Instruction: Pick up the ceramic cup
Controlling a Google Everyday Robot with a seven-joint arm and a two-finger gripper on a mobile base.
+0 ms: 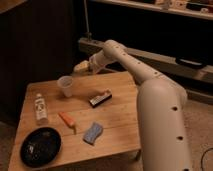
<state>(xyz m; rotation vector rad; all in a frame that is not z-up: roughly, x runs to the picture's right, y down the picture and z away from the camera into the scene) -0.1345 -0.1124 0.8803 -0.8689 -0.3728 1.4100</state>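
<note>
The ceramic cup (65,85) is small, white and handleless, standing upright near the back left of the wooden table (120,131). My gripper (81,67) is at the end of the white arm, above the table's back edge, just right of and above the cup, and apart from it. It holds nothing that I can see.
A clear bottle with a white label (40,108) lies at the left. A black plate (40,146) sits front left. An orange object (67,119), a blue sponge (92,133) and a dark bar (100,98) lie mid-table. Dark cabinets stand behind.
</note>
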